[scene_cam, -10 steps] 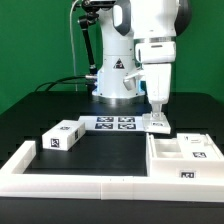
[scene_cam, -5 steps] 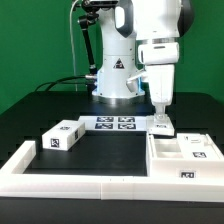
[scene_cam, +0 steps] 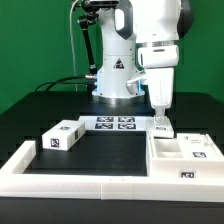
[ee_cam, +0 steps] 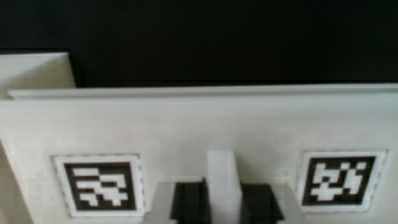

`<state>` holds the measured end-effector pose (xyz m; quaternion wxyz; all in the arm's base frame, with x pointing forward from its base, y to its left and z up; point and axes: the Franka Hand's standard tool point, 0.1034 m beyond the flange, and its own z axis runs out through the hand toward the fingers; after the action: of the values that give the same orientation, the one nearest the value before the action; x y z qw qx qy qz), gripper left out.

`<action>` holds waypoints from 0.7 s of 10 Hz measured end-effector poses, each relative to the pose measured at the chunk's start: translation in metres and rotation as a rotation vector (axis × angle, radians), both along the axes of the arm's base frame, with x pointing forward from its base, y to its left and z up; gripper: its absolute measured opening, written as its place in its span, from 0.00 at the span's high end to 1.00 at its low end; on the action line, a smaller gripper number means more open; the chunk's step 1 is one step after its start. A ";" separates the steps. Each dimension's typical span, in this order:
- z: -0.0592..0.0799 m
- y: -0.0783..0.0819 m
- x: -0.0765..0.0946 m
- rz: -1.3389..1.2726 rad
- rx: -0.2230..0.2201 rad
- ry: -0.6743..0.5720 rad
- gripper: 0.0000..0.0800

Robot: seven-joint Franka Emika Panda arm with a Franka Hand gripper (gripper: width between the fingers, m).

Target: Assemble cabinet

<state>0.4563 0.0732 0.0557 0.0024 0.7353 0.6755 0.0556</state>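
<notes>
Two dark fingers [ee_cam: 187,205] are all we are seeing of the claw [ee_cam: 221,192] in the wrist view; the rest is cut off at the picture's edge. They are pressing on either side of a narrow white rib, so we are reading the claw as clenched on the white panel [ee_cam: 196,125] that carries it. That panel is filling most of the wrist view. It is blurred, with one black-and-white tag on each side of the rib.

In the exterior view the panel is showing only as a small white piece with a dark patch under the claw, just to the exterior view's right of the marker board [scene_cam: 113,124]. We cannot tell whether it is touching the bench [scene_cam: 110,150].

The cabinet [scene_cam: 170,172] is lying to the exterior view's right of the marker board, nearer the camera, with its far side cut off by the frame. We are seeing a low white box, open upward, with inner walls dividing it and tags on its front and upper faces. We cannot make out the number of compartments.

A small white tagged block [scene_cam: 62,137] is sitting to the exterior view's left of the marker board. A long low border rail [scene_cam: 80,186] is running nearer the camera than the marker board.
</notes>
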 end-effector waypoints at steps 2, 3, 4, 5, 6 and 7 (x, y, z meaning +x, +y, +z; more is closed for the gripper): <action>-0.002 0.001 0.001 -0.001 0.003 0.003 0.91; -0.002 0.001 0.002 0.000 0.003 0.002 0.91; -0.001 0.002 0.003 0.001 0.003 0.000 0.91; -0.001 0.003 0.003 0.003 0.004 0.000 0.91; -0.002 0.002 0.003 0.002 0.003 0.000 0.91; -0.002 0.002 0.002 0.002 0.003 0.000 0.91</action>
<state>0.4588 0.0755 0.0541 0.0009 0.7346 0.6761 0.0566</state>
